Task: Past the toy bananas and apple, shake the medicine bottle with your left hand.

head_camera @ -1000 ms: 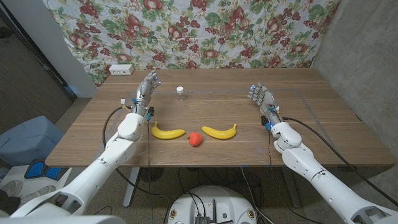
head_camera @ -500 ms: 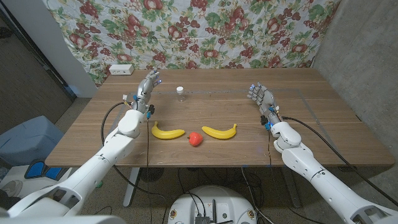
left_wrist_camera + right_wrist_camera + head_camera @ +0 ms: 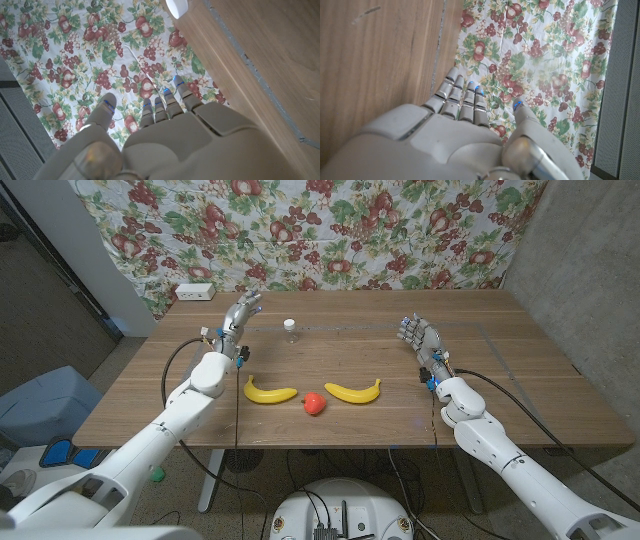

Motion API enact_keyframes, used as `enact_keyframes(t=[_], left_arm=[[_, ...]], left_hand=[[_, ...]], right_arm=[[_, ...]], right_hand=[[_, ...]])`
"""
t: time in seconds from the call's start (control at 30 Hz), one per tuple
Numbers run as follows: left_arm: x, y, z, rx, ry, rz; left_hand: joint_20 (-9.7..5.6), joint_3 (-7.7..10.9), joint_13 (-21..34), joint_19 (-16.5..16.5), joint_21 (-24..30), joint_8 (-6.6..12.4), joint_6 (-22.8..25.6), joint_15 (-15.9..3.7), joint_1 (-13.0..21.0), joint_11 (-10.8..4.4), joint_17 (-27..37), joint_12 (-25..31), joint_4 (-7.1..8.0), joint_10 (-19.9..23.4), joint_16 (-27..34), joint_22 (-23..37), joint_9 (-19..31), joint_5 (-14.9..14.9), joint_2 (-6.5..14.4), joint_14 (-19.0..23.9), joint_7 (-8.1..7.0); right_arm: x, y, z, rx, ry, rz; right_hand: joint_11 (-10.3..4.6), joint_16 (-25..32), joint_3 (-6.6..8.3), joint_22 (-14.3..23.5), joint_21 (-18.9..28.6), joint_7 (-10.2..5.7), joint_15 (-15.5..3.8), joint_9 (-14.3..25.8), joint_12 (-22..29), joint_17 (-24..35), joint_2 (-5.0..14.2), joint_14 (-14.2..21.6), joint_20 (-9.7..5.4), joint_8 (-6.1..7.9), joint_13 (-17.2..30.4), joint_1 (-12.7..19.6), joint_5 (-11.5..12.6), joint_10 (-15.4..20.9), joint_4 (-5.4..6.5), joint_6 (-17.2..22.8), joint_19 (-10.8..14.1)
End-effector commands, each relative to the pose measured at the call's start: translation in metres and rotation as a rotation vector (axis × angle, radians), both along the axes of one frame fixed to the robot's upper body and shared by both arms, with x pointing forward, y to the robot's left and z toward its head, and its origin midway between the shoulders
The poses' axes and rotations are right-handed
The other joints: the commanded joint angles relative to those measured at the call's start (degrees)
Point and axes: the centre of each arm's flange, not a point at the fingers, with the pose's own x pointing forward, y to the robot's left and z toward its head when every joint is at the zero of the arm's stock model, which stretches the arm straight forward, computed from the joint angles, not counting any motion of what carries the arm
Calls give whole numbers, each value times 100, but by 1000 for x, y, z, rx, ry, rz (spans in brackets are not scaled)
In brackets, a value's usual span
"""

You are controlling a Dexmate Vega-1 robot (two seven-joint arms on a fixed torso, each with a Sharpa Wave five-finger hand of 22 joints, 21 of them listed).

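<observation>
A small clear medicine bottle [image 3: 290,328] with a white cap stands upright on the wooden table [image 3: 500,370], beyond the fruit. Two yellow toy bananas [image 3: 270,392] [image 3: 354,391] lie near the front edge with a red toy apple [image 3: 314,403] between them. My left hand [image 3: 238,314] is raised over the table to the left of the bottle, apart from it, fingers spread and empty. The left wrist view shows its fingers [image 3: 165,102] extended toward the floral cloth. My right hand [image 3: 420,337] stands partly open on the right side, holding nothing; its fingers [image 3: 462,95] are partly bent.
A white power strip [image 3: 194,292] lies at the table's back left corner; the bottle's cap shows in the left wrist view. A floral cloth [image 3: 330,230] hangs behind the table. A blue bin [image 3: 45,405] stands on the floor at left.
My left hand has moved only slightly over the table, still left of the bottle. The right hand, bottle and fruit have not moved.
</observation>
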Motion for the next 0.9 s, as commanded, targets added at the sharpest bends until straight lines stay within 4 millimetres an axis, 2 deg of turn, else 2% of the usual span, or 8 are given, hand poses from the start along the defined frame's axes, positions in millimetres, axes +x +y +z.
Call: enact_keyframes(t=[0.03,0.9], left_arm=[[3,3,7,65,0,31],[10,1,23,204,-3,65]], left_hand=[[-1,-10,16,53,-18,5,39,4,72,-3,18,17,-47,54,-9,16,33,-32,12,38,5],[2,-46,19,67,-57,-3,64,-22,113,-25,23,2,-130,88,-28,20,36,-41,30,59,6]], right_arm=[[-6,4,-1,-7,-6,2],[-17,11,-5,-9,-13,-9]], right_hand=[[23,46,17,23,-38,10,-3,9,23,27,-17,29,-11,37,-3,18,37,52,-33,56,24],[40,72,8,26,-116,12,-9,12,30,46,-9,19,-7,31,-9,25,46,93,-106,87,53]])
